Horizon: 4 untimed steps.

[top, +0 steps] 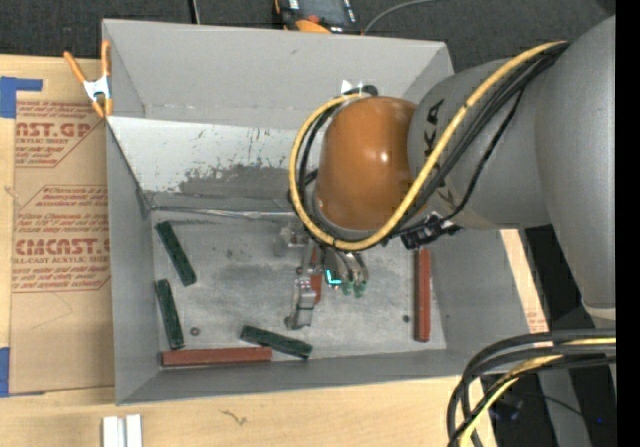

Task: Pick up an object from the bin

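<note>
My orange cover [365, 160] hides much of my end effector [315, 291], so I cannot tell its opening; a flat dark-green strip [276, 339] lies near it.

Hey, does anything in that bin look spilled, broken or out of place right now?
Nothing stands out. Three dark green bars and three red bars lie flat on the bin floor, all whole. The only blemish is scuffing on the bin's back wall. The gripper hangs over the middle.
</note>
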Motion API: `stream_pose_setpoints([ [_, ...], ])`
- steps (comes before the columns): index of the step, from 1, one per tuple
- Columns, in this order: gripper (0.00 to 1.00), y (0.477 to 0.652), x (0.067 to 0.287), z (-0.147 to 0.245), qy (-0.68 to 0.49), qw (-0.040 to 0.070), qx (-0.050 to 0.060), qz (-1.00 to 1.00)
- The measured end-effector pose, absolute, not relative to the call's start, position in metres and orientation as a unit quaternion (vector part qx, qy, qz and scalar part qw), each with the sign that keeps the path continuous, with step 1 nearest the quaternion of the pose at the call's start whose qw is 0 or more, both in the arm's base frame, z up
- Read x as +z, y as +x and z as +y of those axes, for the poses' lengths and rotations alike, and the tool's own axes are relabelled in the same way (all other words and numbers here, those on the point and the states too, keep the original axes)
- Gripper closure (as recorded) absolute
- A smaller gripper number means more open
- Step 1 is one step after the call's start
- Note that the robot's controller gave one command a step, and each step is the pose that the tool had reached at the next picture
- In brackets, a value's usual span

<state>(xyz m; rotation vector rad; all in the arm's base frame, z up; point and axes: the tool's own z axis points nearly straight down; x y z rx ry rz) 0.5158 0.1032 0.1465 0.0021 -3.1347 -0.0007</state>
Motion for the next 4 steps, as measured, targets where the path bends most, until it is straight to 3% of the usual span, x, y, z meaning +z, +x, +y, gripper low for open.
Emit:
stream_pose_setpoints([
  [1, 0.00, 0.485, 0.078, 0.140, 0.051, 0.003, 0.000, -0.999],
  [2, 0.00, 0.492, 0.070, 0.080, 0.070, -0.002, 0.001, -0.998],
  [3, 1.00, 0.491, 0.070, 0.084, 0.072, -0.001, 0.000, -0.997],
  [4, 1.00, 0.481, 0.235, 0.097, 0.082, -0.005, -0.001, -0.997],
])
